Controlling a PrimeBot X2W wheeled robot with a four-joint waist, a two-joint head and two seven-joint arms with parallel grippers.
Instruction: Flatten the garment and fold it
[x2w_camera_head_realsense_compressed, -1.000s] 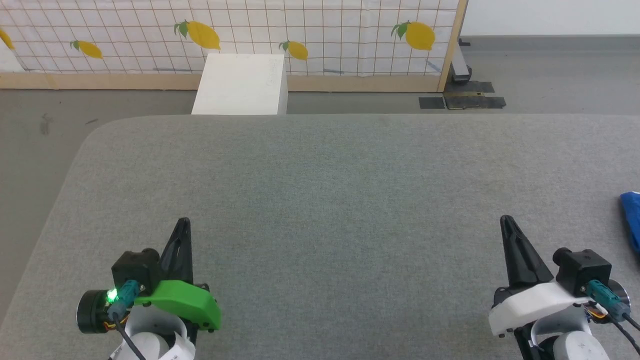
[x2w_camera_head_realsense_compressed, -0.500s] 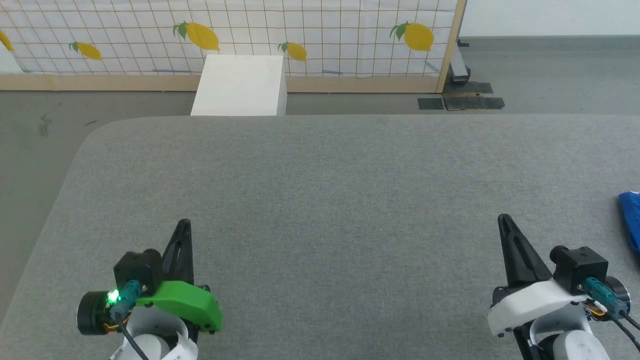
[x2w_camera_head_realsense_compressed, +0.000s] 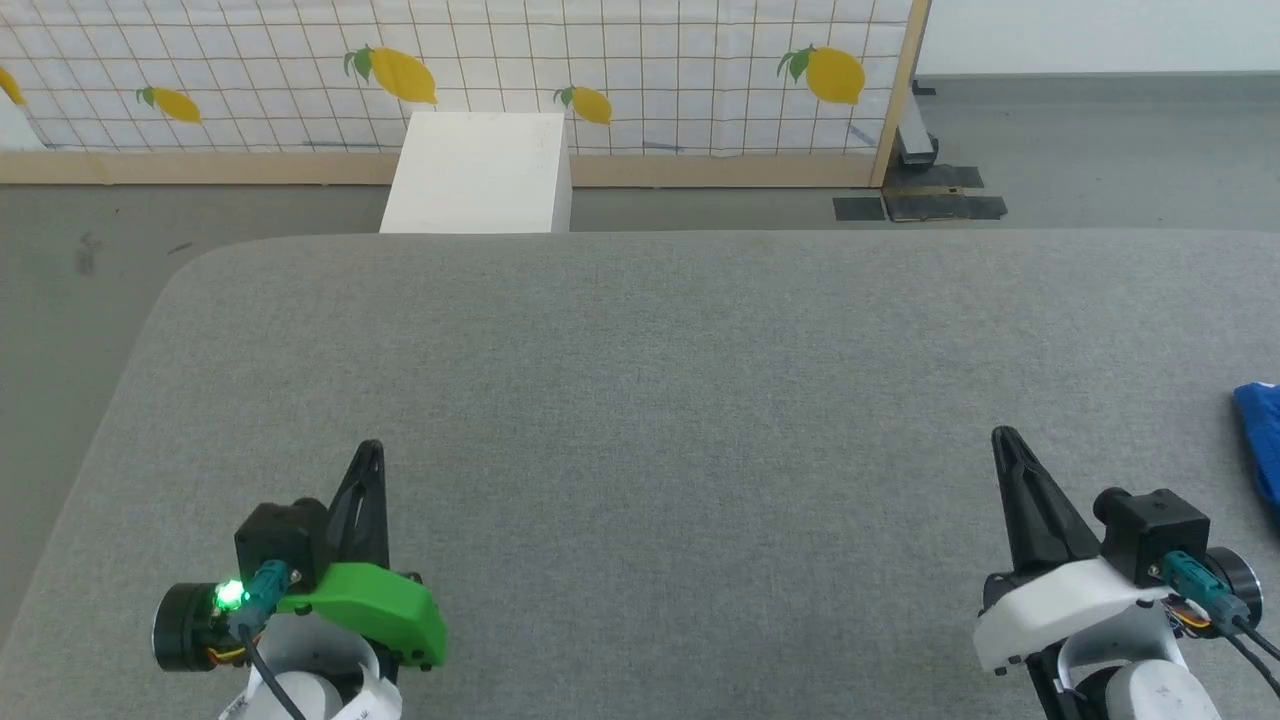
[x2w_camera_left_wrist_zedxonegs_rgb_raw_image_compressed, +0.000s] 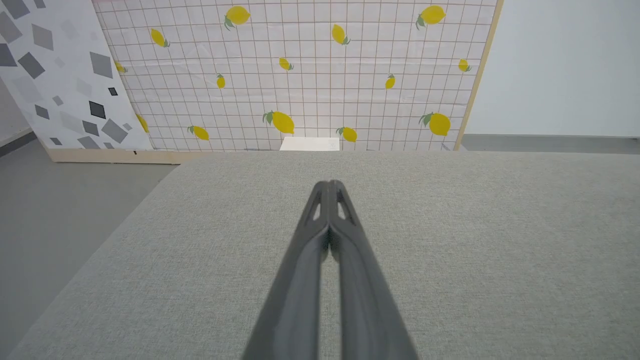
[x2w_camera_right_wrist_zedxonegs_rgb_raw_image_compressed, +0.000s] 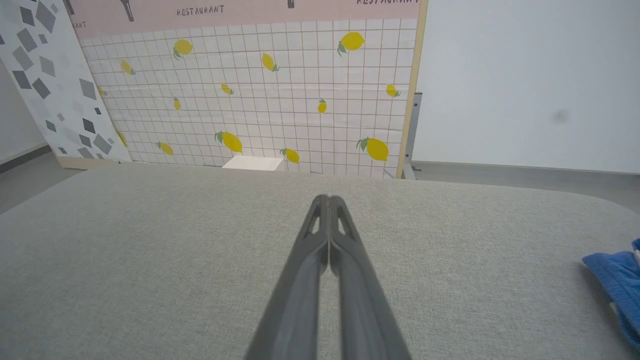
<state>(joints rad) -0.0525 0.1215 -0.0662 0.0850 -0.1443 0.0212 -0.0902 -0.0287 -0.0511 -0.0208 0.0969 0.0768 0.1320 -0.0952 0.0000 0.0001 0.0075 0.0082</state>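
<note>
Blue garment (x2w_camera_head_realsense_compressed: 1262, 440) lies apart, rightward of the closed right gripper (x2w_camera_head_realsense_compressed: 1003, 436).

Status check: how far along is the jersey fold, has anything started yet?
Done: nothing that I can see. The garment lies on the table far to the right, cut off by the picture edge, so I cannot judge whether it is flat. In hand: nothing. The left gripper and right gripper are both shut and empty, apart from the garment. Left: reach it, flatten it, fold it.
</note>
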